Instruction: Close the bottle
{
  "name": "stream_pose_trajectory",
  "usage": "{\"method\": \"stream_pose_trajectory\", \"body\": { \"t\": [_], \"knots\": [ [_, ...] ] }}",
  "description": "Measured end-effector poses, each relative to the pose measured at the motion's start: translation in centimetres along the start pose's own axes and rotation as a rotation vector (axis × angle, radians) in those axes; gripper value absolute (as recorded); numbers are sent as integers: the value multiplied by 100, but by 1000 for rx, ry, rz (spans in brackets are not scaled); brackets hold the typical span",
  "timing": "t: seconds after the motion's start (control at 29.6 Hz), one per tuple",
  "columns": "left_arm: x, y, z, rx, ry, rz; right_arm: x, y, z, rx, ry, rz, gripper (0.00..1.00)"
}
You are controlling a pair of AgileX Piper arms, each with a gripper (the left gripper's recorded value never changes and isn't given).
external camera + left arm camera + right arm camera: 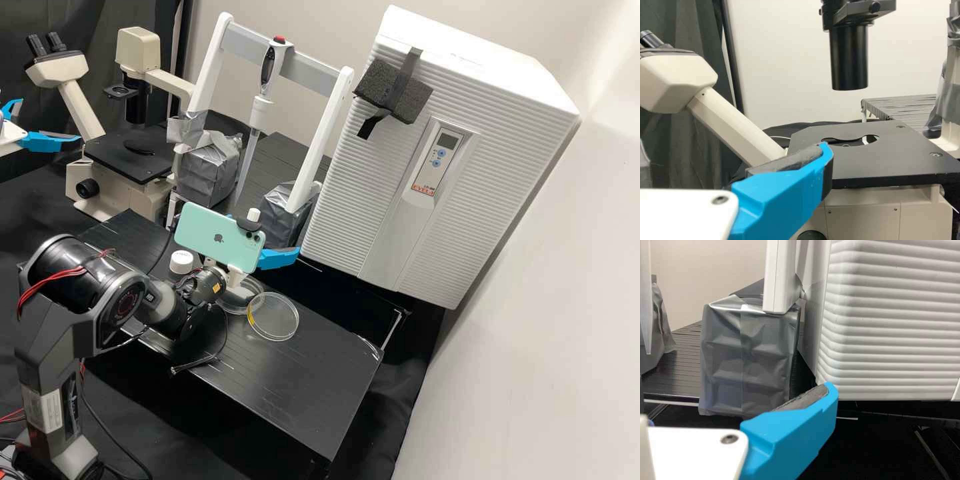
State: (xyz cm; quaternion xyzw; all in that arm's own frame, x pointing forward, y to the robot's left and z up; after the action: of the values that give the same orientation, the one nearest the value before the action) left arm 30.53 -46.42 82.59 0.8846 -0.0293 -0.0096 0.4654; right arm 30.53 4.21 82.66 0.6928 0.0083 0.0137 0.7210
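While the high view looks down on a raised platform (300, 380) of ribbed black slats, the small white bottle (180, 261) stands on it. The bottle is squat and cylindrical with a white top, just beside the right arm's wrist and partly hidden by it, and whether its cap is seated cannot be told. The right gripper (277, 257), bright blue plastic on a white body, juts out below a smooth mint-green phone (217, 237) fixed to the wrist. It is fully open. Near it lie two round, clear petri dishes (273, 317), one with a yellowish rim. The right wrist view brings close a block wrapped in creased grey tape (750, 360), which holds the foot of a white post. The block sits just beside the ribbed wall of a large white boxy appliance (433, 167). The high view adds the appliance's small control panel, a coarse black foam pad (393, 87) strapped at its top edge, and a slim pipette (263, 87) hanging from a white frame. The left gripper (50, 140) sits at the far left, beside a cream microscope (120, 180); its state cannot be told. The left wrist view adds the microscope's matte black stage (890, 155) with a cut-out, a black cylinder (850, 50) hanging above it, and the angled eyepiece tube.
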Motion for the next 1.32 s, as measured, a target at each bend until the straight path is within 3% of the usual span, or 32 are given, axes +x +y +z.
{"method": "stream_pose_trajectory", "body": {
  "t": [0.27, 0.37, 0.57, 0.64, 0.78, 0.91, 1.11, 1.32],
  "knots": [
    [0, 0, 0, 0, 0, 0, 0, 0, 0, 0, 0, 0, 100],
    [-15, -5, -9, 17, -14, -3, 0, 0, 0, 0, 0, 0, 100],
    [-218, 37, 51, 15, -126, 19, 0, 0, 0, 0, 0, 0, 100],
    [-305, 55, 108, 30, -187, 34, 0, 0, 0, 0, 0, 0, 100],
    [-492, 126, 199, 3, -312, 81, 0, 0, 0, 0, 0, 0, 100],
    [-672, 154, 223, -4, -405, 71, 0, 0, 0, 0, 0, 0, 100],
    [-894, 156, 86, -57, -412, 13, 0, 0, 0, 0, 0, 0, 100],
    [-1059, 17, 42, -110, -404, -68, 0, 0, 0, 0, 0, 0, 100]
  ]
}}
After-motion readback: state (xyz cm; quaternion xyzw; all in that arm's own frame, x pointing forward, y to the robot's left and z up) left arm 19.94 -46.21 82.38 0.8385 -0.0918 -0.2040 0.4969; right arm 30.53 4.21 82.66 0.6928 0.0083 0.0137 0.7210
